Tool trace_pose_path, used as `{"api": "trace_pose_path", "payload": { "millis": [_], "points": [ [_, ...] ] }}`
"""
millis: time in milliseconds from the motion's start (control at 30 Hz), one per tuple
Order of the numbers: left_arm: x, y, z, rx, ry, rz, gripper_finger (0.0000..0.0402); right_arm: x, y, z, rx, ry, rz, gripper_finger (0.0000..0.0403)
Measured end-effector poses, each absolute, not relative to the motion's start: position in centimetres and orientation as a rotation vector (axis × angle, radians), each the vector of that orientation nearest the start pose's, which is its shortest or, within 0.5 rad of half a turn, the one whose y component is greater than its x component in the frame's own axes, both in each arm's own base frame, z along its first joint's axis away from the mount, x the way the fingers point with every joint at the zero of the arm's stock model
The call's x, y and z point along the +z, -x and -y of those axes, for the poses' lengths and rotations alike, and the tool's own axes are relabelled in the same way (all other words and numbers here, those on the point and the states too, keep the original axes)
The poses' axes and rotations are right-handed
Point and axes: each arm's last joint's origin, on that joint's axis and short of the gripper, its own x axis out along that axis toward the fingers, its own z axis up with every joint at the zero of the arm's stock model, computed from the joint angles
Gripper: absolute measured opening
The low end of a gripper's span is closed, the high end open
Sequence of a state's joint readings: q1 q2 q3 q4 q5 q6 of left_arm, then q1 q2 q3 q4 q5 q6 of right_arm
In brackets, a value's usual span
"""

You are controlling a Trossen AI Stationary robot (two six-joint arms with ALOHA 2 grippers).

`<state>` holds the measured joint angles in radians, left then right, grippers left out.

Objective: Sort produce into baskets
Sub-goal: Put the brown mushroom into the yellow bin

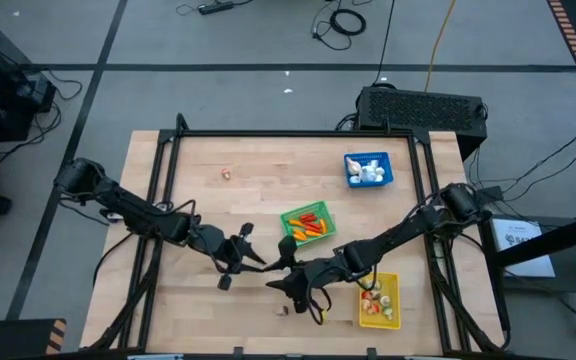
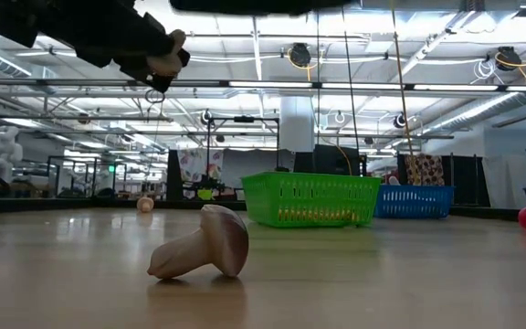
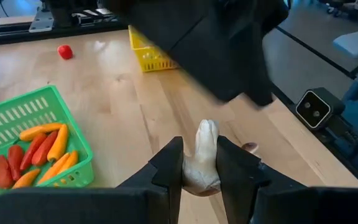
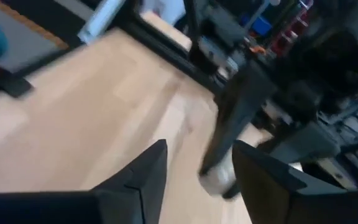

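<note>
Baskets partly filled: we see orange and red peppers in green mesh basket (image 1: 308,223). Our left gripper (image 3: 199,163) clamps pale toy mushroom (image 3: 204,155); right gripper (image 4: 194,168) open, empty; strays remain.

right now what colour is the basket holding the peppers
Green basket, clearest in the left wrist view.

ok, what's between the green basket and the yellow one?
The right arm slants across the gap between the green basket and the yellow basket, above the table. The high view shows it.
</note>
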<state>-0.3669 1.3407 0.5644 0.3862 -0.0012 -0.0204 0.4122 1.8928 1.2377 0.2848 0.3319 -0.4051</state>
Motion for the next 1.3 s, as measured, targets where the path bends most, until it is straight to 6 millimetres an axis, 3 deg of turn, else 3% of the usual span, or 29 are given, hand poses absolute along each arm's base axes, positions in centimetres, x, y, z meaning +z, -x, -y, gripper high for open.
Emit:
{"api": "trace_pose_path", "payload": {
  "millis": [800, 1067, 1300],
  "points": [
    [19.5, -24.9, 9.4, -0.312, -0.033, -0.389, 0.0087, 21.5, -39.8, -14.2, 0.076, 0.537, -0.368, 0.0133],
    [19.5, -24.9, 9.4, -0.308, -0.034, -0.391, 0.0087, 21.3, -39.8, -14.1, 0.071, 0.497, -0.391, 0.0101],
    [19.5, -24.9, 9.3, -0.303, -0.035, -0.390, 0.0087, 21.3, -39.8, -14.0, 0.073, 0.498, -0.393, 0.0043]
  ]
}}
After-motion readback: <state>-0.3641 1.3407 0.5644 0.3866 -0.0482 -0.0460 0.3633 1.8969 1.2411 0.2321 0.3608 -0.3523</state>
